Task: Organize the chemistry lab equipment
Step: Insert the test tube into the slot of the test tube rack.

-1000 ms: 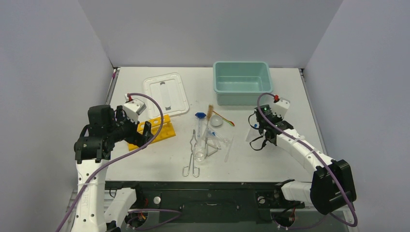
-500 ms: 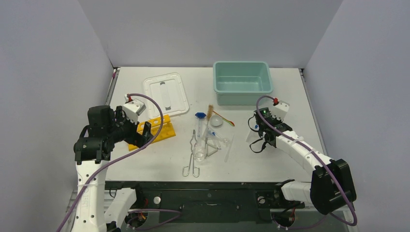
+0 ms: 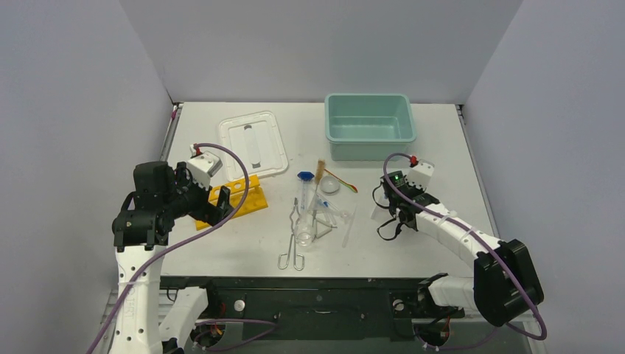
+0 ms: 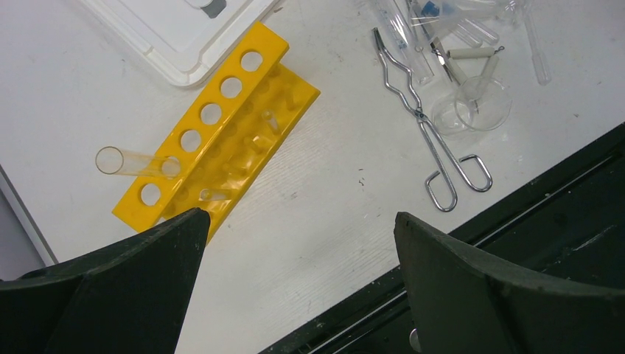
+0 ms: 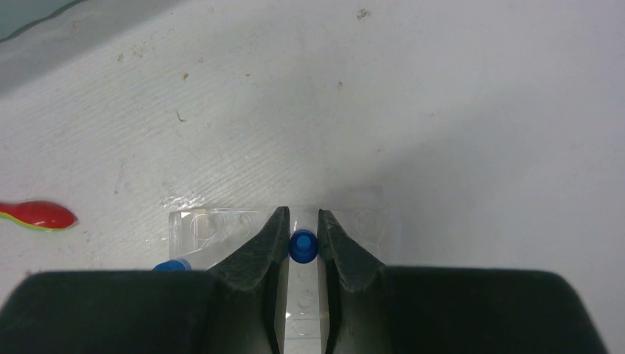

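In the right wrist view my right gripper (image 5: 301, 212) is shut on a blue-capped vial (image 5: 303, 246), just above a clear holed block (image 5: 368, 223) on the table. A second blue-capped vial (image 5: 171, 265) leans at that block's left end. My left gripper (image 4: 298, 216) stands wide open with nothing between its fingers, over bare table near the yellow holed rack (image 4: 221, 140). One clear glass tube (image 4: 125, 161) sits tilted in the rack. Metal tongs (image 3: 293, 236), a beaker (image 4: 480, 110), a brush (image 3: 320, 173) and a round dish (image 3: 330, 184) lie mid-table between the arms.
A teal tub (image 3: 368, 136) stands at the back, behind my right gripper (image 3: 387, 217). A white lid (image 3: 253, 144) lies at the back left, touching the yellow rack (image 3: 236, 198). A red spoon (image 5: 37, 215) lies left of the clear block. The table's black front edge (image 4: 442, 258) runs near my left gripper (image 3: 221, 203).
My right gripper has shifted a little down and nearer with the vial still held. The left arm has not moved.
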